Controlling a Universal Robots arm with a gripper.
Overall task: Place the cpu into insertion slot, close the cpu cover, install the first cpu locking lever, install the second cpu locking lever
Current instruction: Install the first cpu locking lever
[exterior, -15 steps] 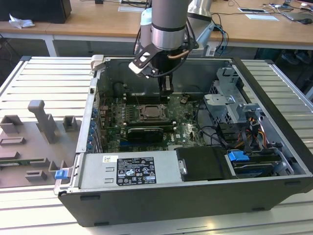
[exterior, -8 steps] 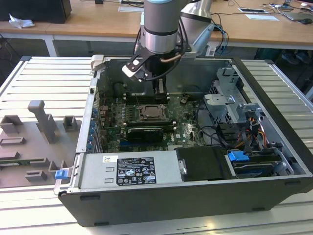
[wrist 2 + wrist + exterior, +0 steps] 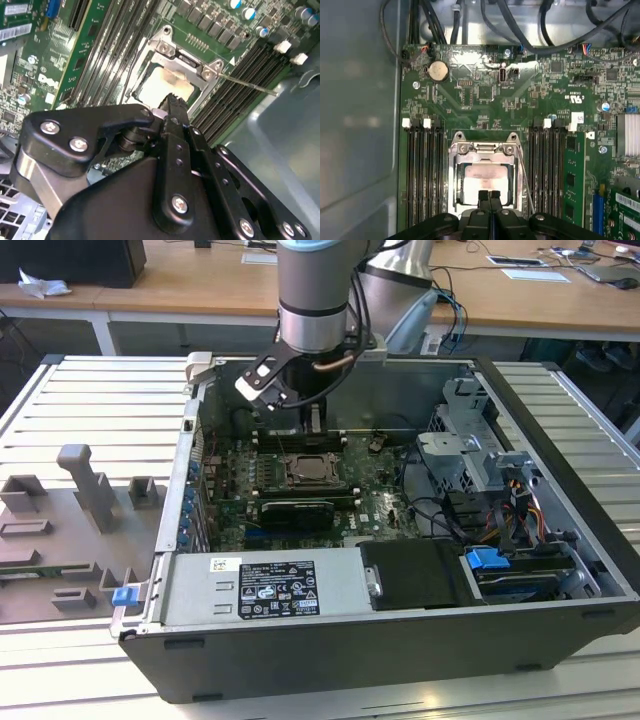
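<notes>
Open computer case lies on a slatted table, lower centre of the exterior view; grey fixtures sit at the exterior view's left. Arm comes down from the upper middle of that view, with the gripper hanging inside the case over the green motherboard. The cpu cover lies flat on the socket between the memory slots, and the cpu is seated in its window, pale face up. One thin locking lever stands off along the cover's side, not latched. In both wrist views the gripper has its fingers pressed together, holding nothing, tips just above the cpu's near edge; contact unclear.
</notes>
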